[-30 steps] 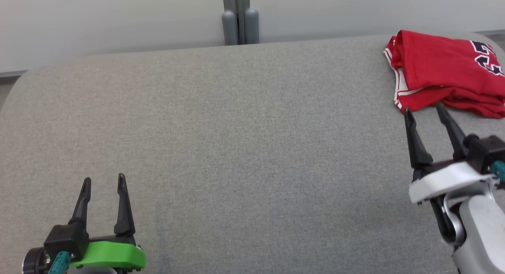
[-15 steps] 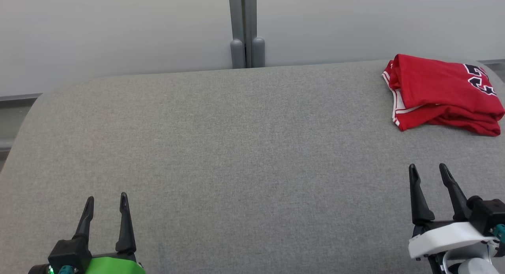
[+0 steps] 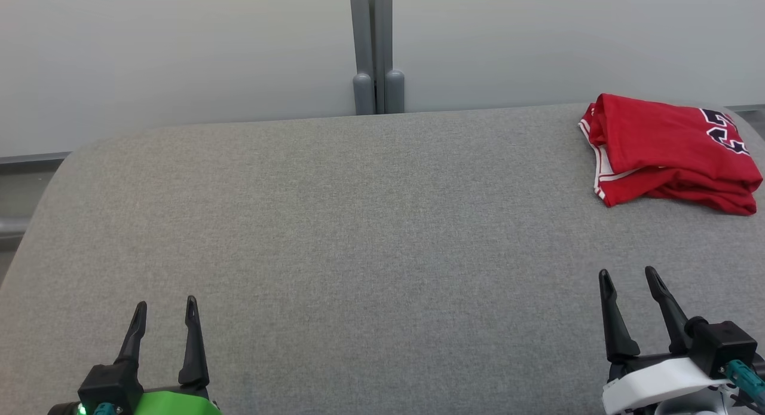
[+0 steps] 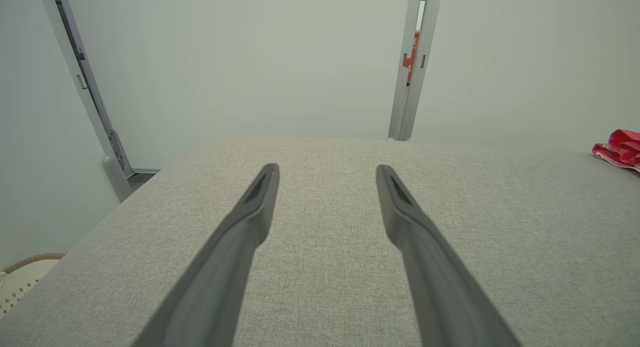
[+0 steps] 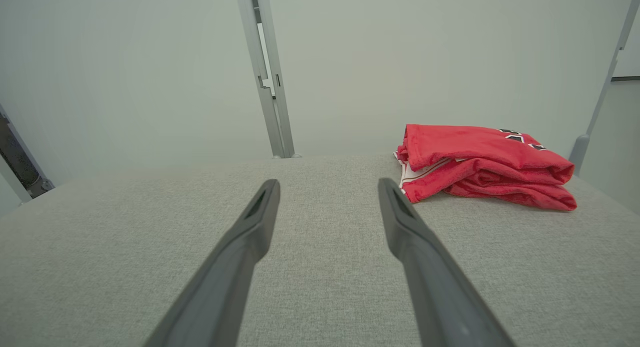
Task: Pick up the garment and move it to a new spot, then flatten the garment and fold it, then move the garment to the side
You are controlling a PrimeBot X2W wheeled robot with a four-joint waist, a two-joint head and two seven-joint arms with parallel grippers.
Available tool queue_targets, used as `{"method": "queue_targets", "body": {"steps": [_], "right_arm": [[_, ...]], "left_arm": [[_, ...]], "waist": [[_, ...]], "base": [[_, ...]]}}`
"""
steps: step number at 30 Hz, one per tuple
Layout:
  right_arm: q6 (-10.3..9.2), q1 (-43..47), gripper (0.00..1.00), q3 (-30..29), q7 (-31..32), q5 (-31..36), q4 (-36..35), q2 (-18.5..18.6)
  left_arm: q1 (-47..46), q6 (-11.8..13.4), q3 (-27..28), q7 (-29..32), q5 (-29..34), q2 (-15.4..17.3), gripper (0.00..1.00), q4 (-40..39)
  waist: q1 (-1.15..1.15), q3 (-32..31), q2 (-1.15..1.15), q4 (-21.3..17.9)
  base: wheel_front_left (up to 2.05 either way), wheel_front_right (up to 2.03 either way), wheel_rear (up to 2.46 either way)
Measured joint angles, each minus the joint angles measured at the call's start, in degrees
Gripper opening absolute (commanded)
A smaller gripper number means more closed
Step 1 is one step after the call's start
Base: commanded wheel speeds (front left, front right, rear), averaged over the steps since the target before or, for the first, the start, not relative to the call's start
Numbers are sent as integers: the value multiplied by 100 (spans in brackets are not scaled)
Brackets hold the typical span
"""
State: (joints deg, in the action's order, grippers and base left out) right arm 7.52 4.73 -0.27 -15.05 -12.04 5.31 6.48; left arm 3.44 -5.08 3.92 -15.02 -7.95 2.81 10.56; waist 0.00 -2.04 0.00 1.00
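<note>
At the near edge of the grey cloth-covered table (image 3: 358, 223), the left gripper (image 3: 166, 302) sits at the near left and the right gripper (image 3: 627, 272) at the near right. Both have their two dark fingers spread wide and pointing toward the far side, and neither has hold of anything. Each wrist view shows plain grey cloth in the gap between the fingers.

Farther back, at the far right corner of the table, the red garment (image 3: 669, 149) lies in a folded bundle. Its white-trimmed edge is turned to the left and dark lettering shows toward its right end. Its long axis runs left to right, roughly along the table's far edge, so it lies crosswise to the way the fingers point. It is ahead of the right gripper and a little to its right, well apart from it. From the left gripper it lies far off, across the breadth of the table, which leaves the right arm plainly the nearer. In the right wrist view the bundle sits beyond and to the right of the fingers, its stacked layers showing along the near long side.

Folded and lying off to the side, the garment suggests the task is at or close to its end. Any further shift would likely fall to the right arm, reaching forward and slightly right to meet that near long side.

Behind the table, a grey post (image 3: 376, 50) stands against a pale wall (image 3: 179, 56).
</note>
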Motion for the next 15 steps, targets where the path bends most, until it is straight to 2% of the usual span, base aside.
{"method": "queue_targets", "body": {"steps": [15], "right_arm": [[-1,29,100,92,0,88,49,-16]], "left_arm": [[0,-27,-8,0,-29,0,100,100]], "waist": [[0,-5,0,33]], "base": [[0,0,0]]}}
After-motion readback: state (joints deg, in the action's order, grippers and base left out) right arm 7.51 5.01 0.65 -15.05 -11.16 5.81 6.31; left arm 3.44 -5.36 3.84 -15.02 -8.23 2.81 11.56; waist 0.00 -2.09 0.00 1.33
